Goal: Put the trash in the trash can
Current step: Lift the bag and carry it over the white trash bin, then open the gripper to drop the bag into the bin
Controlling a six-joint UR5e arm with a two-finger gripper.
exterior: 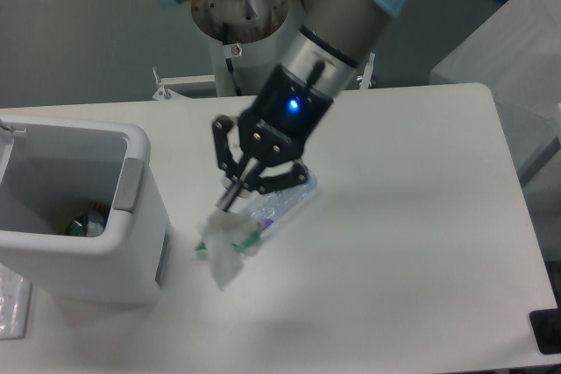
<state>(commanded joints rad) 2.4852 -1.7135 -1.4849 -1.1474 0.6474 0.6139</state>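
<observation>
My gripper (230, 202) is shut on the crumpled translucent white wrapper (223, 247) with green marking and holds it in the air, well above the table. The wrapper hangs below the fingertips, just right of the trash can (131, 243), a large white boxy bin with a grey panel (129, 184) at its rim. The clear crushed water bottle (282, 203) lies on the table behind the gripper and wrapper, partly hidden; only its upper part shows.
Some trash (88, 221) lies inside the trash can. The robot's base column (238, 19) stands at the table's back edge. A clear bag (13, 304) lies at the front left. A grey covered block (508, 50) stands at the right.
</observation>
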